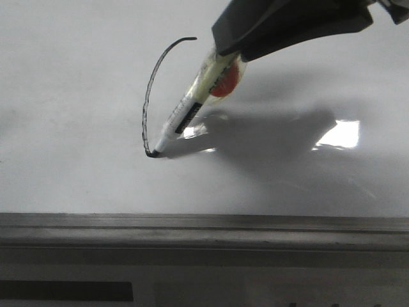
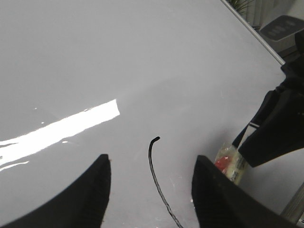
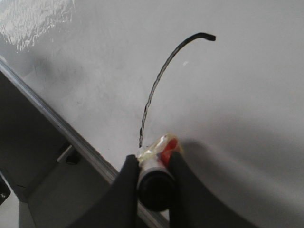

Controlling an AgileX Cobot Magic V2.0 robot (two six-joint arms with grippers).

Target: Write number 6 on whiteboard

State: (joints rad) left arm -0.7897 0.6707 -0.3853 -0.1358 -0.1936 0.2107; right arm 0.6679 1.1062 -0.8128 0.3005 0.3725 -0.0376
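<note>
1. The right gripper (image 1: 233,61) pinches a marker pen (image 1: 192,105) between both fingers (image 3: 124,190); the pen slants down and to the left in the front view.
2. The pen tip touches the whiteboard (image 1: 77,96) at the lower end of a black line.
3. The number 6 (image 1: 152,96) is so far only a tall curved arc with a small hook at its upper end; no closed loop is visible.
4. The arc lies near the middle of the board, above the grey metal rim (image 1: 204,230) along the near edge.
5. The left gripper (image 2: 149,190) hovers over the board with its fingers spread apart and nothing between them; the arc's upper end (image 2: 154,156) shows in the gap.
6. A bright glare patch (image 1: 339,134) lies on the board to the right of the pen.
</note>
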